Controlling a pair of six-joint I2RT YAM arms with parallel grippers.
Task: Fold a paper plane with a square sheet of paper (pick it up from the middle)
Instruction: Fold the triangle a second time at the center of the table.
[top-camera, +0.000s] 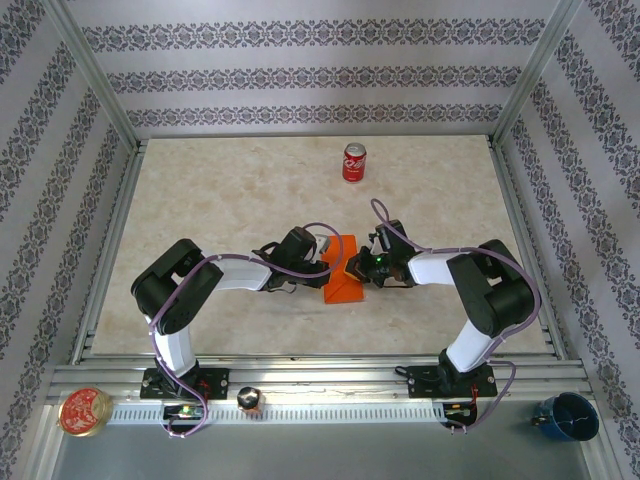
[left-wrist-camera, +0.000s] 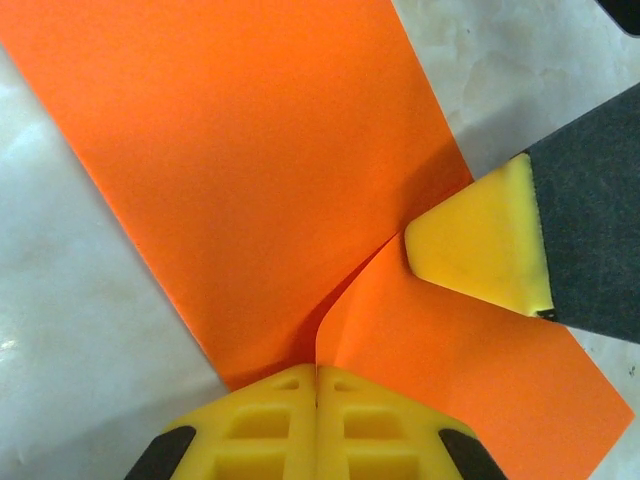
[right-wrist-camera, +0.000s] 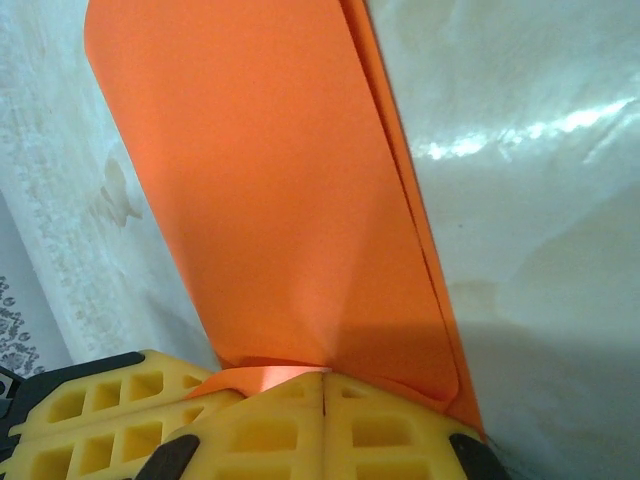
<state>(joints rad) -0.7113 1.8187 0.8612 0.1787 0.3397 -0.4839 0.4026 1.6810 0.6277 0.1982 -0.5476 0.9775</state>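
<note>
Left end effector is closed tight on a raised fold of the orange sheet of paper. Right end effector likewise pinches the sheet's edge. Partly folded, the sheet lies mid-worktop between both, well apart from the red can.
</note>
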